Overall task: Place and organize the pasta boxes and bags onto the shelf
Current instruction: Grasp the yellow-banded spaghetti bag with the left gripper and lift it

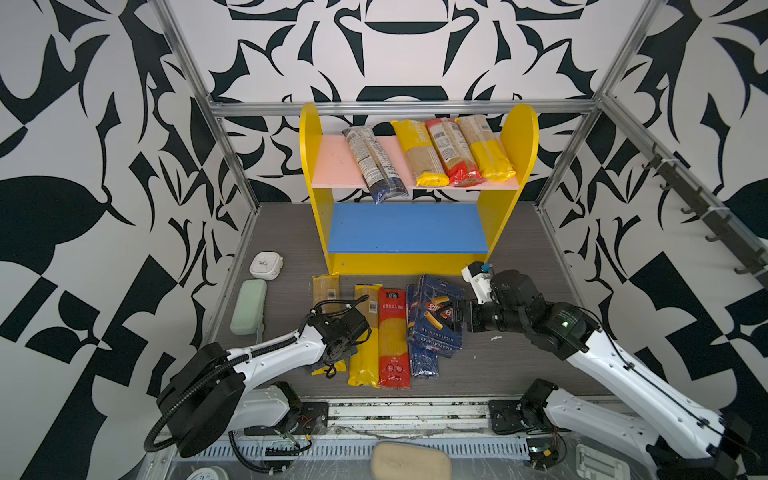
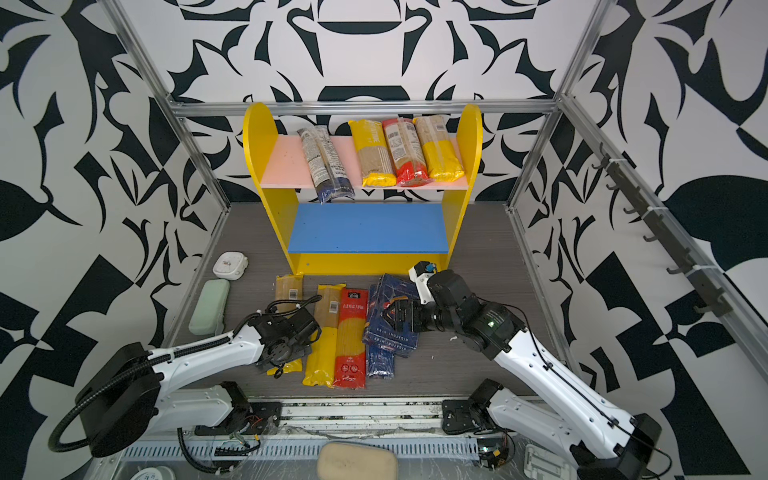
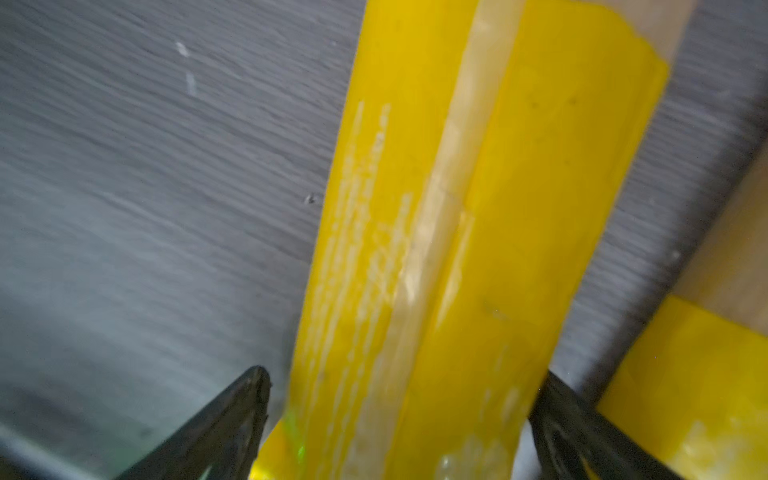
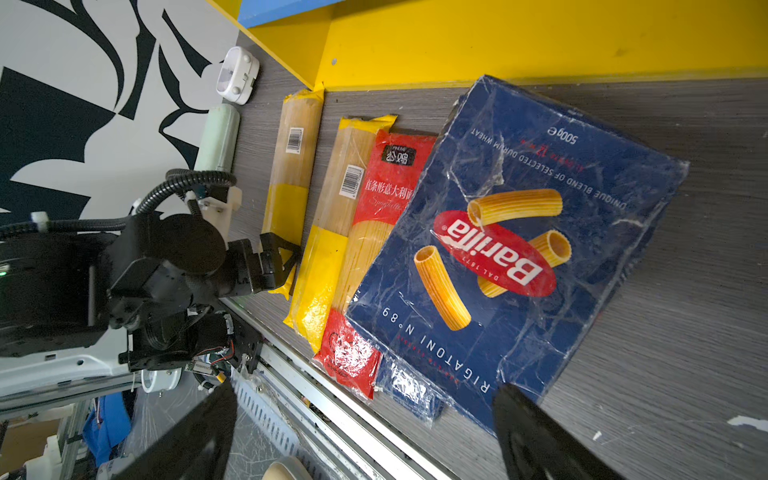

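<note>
Toward the upper middle of a top view stands the shelf (image 1: 311, 174); four bags (image 1: 419, 153) lie across its pink upper board (image 1: 332, 164), its blue lower board (image 1: 407, 228) is bare, and we judge the task about half done. Below it, at the lower middle, the rest lies in a row on the surface (image 1: 519, 353): the rigatoni block (image 1: 434, 316) tilted over the narrow spaghetti pack (image 1: 424, 363), then the red bag (image 1: 393, 336), a yellow-ended bag (image 1: 365, 353) and the leftmost bag (image 1: 325, 291).

We read the step in hand as a double pick-up; the left fingers (image 3: 232, 415) stand wide open astride the leftmost bag's yellow end, one on each side, not closed on it; the right fingers (image 4: 536, 436) are wide open too, at the block's right side in the top view, holding nothing. We would close the left pair squarely across the bag, nearer its middle so that it does not droop; the block is wide and its wrap looks slick, so we would lift it slowly, lest it drag the pack beneath.

Black-and-white patterned walls (image 1: 104, 166) and metal frame rails (image 1: 399, 109) enclose the grey wood-grain surface; at the left of the frame a pale green case (image 1: 248, 307) and a small white device (image 1: 266, 266) lie apart from the row; a beige pad (image 1: 409, 461) sits at the bottom edge.
</note>
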`<action>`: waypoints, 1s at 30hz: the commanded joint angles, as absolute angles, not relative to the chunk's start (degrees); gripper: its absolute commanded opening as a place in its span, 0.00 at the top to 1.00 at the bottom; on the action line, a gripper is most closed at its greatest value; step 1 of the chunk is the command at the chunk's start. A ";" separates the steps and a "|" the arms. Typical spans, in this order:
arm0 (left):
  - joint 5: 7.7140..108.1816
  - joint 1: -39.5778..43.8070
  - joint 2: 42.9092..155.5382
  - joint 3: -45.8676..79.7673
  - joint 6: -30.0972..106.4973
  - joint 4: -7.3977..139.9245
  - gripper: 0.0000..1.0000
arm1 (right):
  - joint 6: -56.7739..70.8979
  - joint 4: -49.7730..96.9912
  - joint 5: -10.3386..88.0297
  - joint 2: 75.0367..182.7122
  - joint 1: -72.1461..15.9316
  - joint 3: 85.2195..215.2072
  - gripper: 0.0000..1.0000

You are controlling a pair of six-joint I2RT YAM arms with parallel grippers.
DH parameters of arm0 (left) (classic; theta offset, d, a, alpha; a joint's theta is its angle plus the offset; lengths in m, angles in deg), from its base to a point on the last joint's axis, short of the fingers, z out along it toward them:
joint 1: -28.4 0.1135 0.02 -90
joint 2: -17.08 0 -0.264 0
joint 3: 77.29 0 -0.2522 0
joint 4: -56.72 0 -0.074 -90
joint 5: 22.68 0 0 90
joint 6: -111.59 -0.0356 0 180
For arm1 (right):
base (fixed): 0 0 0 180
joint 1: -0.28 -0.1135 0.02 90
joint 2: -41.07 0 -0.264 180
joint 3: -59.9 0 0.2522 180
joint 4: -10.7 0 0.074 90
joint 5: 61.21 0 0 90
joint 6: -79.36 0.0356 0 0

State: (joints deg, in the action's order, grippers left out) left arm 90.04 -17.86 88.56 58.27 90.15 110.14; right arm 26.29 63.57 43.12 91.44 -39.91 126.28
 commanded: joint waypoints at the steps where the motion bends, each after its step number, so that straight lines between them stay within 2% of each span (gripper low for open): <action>1: 87.31 -15.73 92.20 62.13 89.36 104.79 0.01 | 25.31 64.97 41.28 89.61 -39.71 129.16 0.02; 8: 82.87 -15.67 102.56 61.88 88.29 98.11 0.00 | 25.66 66.50 40.75 89.88 -39.72 130.74 0.02; 10: 80.83 -16.01 105.43 63.70 89.44 94.02 0.04 | 25.92 67.35 40.46 89.38 -39.76 131.09 0.02; 16: 77.25 -21.45 114.71 70.05 94.35 80.29 0.30 | 25.74 72.17 38.33 87.45 -39.89 131.92 0.02; 17: 76.96 -23.24 117.03 70.30 95.60 78.45 0.37 | 25.73 72.72 38.07 86.96 -40.04 132.14 0.02; 19: 75.90 -26.36 121.59 70.24 97.54 74.68 0.52 | 25.62 74.11 37.33 86.31 -40.26 132.91 0.02; 21: 74.70 -29.40 125.52 68.92 99.07 72.52 0.83 | 25.53 74.84 36.85 85.73 -40.50 133.53 0.02; 23: 74.00 -31.49 126.39 67.26 99.06 73.29 0.96 | 25.65 74.98 36.84 85.29 -40.74 133.82 0.02; 24: 74.27 -32.10 125.37 66.43 98.98 75.36 1.00 | 25.64 75.00 36.83 85.20 -40.79 133.88 0.02; 30: 80.49 -33.55 107.42 60.66 97.37 99.06 1.00 | 24.81 73.01 37.55 86.85 -40.86 134.99 0.02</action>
